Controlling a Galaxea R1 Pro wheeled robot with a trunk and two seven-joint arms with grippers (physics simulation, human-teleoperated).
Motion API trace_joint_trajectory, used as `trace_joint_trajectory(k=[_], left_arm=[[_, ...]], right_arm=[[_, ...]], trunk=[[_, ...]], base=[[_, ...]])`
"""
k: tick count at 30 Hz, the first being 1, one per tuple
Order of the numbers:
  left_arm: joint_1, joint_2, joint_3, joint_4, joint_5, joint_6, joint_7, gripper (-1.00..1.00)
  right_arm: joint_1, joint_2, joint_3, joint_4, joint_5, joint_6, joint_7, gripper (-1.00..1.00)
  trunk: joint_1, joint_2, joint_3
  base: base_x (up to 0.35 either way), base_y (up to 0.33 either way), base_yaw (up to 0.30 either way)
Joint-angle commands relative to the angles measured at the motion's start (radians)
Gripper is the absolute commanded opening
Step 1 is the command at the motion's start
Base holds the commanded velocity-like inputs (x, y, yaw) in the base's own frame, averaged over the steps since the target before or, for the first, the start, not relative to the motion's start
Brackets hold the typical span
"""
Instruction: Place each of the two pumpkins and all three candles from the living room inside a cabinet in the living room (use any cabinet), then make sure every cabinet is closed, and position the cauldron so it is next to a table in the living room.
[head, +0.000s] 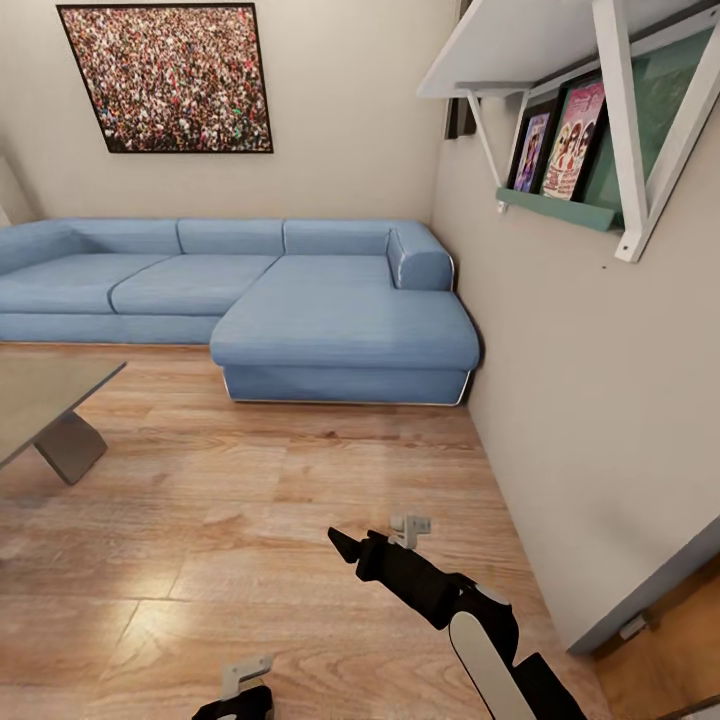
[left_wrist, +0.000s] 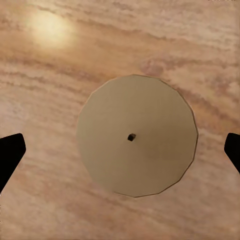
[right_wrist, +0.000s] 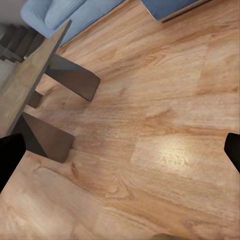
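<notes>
A candle (left_wrist: 136, 135) shows end-on in the left wrist view as a pale beige round disc with a small dark wick at its middle, standing on the wood floor. My left gripper (left_wrist: 120, 150) hangs open straight above it, with one black fingertip on each side and well clear of it. In the head view the left gripper (head: 245, 688) is at the bottom edge. My right gripper (head: 405, 530) is open over bare floor with nothing between its fingers (right_wrist: 10, 160). The grey-topped table (head: 40, 395) stands at the left and appears with its blocky legs in the right wrist view (right_wrist: 35, 85).
A blue corner sofa (head: 300, 300) runs along the far wall under a framed picture (head: 170, 78). A beige wall (head: 590, 400) closes the right side and carries a white shelf with pictures (head: 560, 140). Wood floor (head: 280, 500) lies between table, sofa and wall.
</notes>
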Motion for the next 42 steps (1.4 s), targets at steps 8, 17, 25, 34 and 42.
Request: trace_joint_trajectory(k=[8,17,25,34,42], left_arm=[[-0.001,0.003,-0.006,0.0,0.013,-0.006,-0.011,1.0],[-0.001,0.004,-0.011,0.0,0.014,-0.006,-0.018,1.0],[-0.001,0.004,-0.012,0.0,0.013,-0.007,-0.02,1.0],[-0.001,0.004,-0.014,0.0,0.011,-0.006,-0.026,1.0],[-0.005,0.007,-0.004,-0.011,0.016,-0.003,-0.13,1.0]], right_arm=[[0.0,0.0,-0.002,0.001,-0.002,0.004,0.0,1.0],[0.0,0.0,-0.002,0.003,-0.002,0.002,0.0,1.0],[0.0,0.0,-0.002,0.003,-0.002,0.001,0.0,1.0],[0.0,0.0,-0.002,0.004,-0.002,0.001,0.0,1.0],[0.0,0.002,-0.001,0.012,-0.001,0.001,0.0,1.0]], trunk=[[0.003,-0.002,-0.032],[0.006,-0.004,-0.055],[0.009,-0.005,-0.078],[0.011,-0.006,-0.094],[0.011,-0.006,-0.094]], base=[[0.0,0.0,0.0],[0.0,0.0,0.0],[0.0,0.0,0.0],[0.0,0.0,0.0],[0.0,0.0,0.0]])
